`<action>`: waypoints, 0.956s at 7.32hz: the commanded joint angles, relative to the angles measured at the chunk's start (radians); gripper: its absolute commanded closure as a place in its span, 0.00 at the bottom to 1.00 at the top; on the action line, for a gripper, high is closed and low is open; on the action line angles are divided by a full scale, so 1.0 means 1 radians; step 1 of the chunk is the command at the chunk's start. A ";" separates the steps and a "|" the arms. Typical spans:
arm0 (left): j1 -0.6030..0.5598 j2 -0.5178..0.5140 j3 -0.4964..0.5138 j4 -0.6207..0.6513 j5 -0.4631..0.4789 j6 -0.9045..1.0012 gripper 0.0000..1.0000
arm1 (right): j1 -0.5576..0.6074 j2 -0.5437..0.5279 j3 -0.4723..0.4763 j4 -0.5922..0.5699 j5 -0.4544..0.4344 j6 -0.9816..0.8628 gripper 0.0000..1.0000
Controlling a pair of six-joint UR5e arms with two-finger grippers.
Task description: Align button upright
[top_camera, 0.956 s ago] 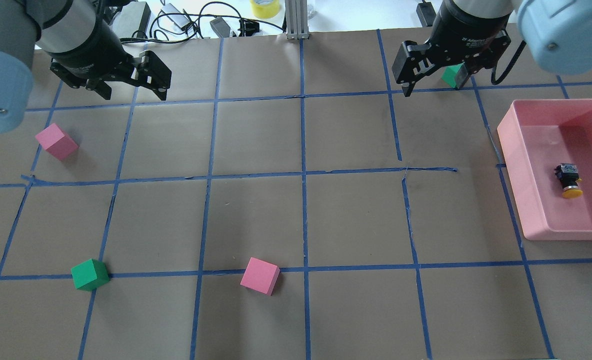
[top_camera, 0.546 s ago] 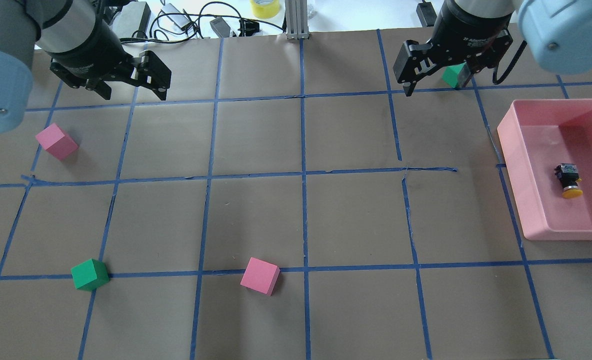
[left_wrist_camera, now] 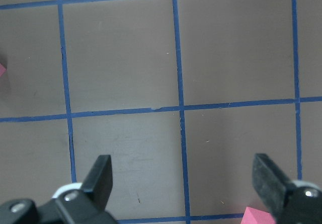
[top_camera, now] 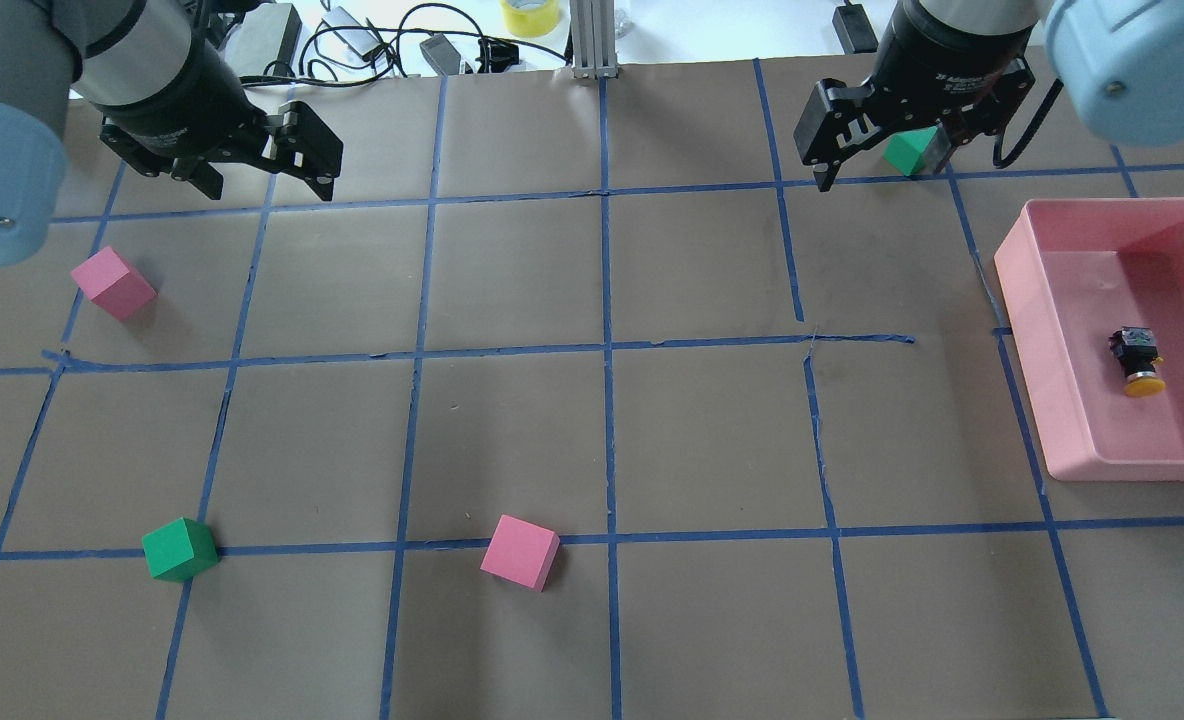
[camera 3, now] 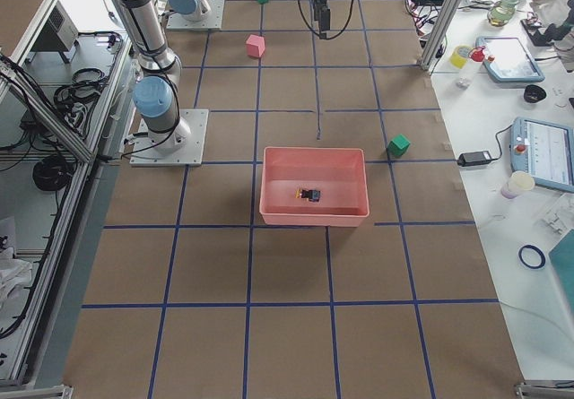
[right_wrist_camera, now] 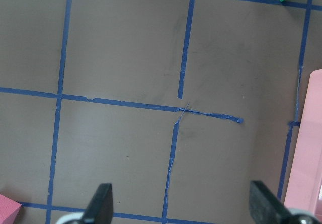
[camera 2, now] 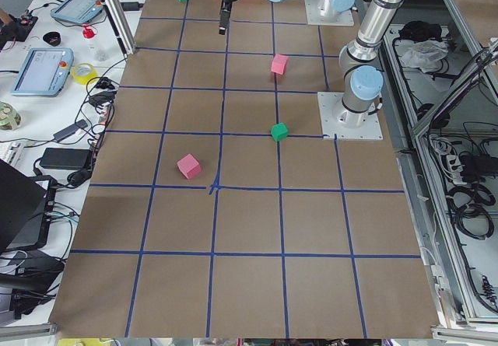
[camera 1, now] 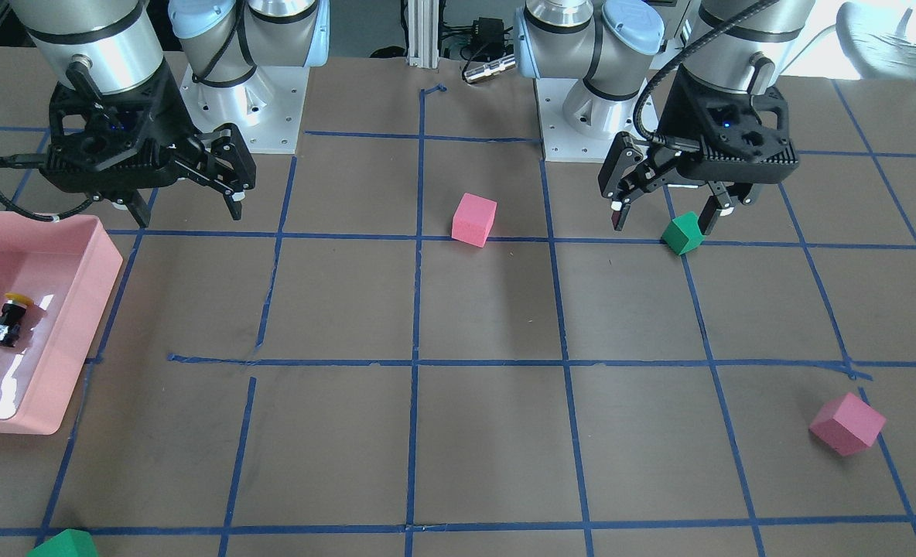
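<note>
The button (top_camera: pixel 1137 358) lies on its side in the pink tray (top_camera: pixel 1027 340) at the table's right. Its yellow cap points toward the robot and its silvery base points away. It also shows in the front view (camera 1: pixel 3 322) and the right side view (camera 3: pixel 309 194). My right gripper (top_camera: pixel 877 168) is open and empty, high above the table, left of and beyond the tray; the front view (camera 1: pixel 187 207) shows it too. My left gripper (top_camera: pixel 270 185) is open and empty over the far left. The left wrist view shows only tabletop between its fingers (left_wrist_camera: pixel 99 176).
A pink cube (top_camera: pixel 112 283) and a green cube (top_camera: pixel 180 548) lie at the left, and another pink cube (top_camera: pixel 520 551) at near centre. A second green cube (top_camera: pixel 907 150) lies far right, behind the right gripper. The tray's edge (right_wrist_camera: pixel 314 148) shows in the right wrist view.
My right gripper has shifted slightly to the right and away in the overhead view. The left arm, the button and the cubes have not moved.
</note>
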 commanded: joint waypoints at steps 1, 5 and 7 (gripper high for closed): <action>0.000 0.000 0.000 0.000 0.000 0.000 0.00 | -0.013 0.000 0.000 0.005 0.000 -0.002 0.05; 0.001 0.000 0.000 0.000 0.002 0.000 0.00 | -0.047 -0.002 0.000 0.013 0.012 -0.002 0.01; 0.000 0.000 0.000 0.000 0.000 0.000 0.00 | -0.041 -0.006 -0.001 0.013 0.015 0.007 0.01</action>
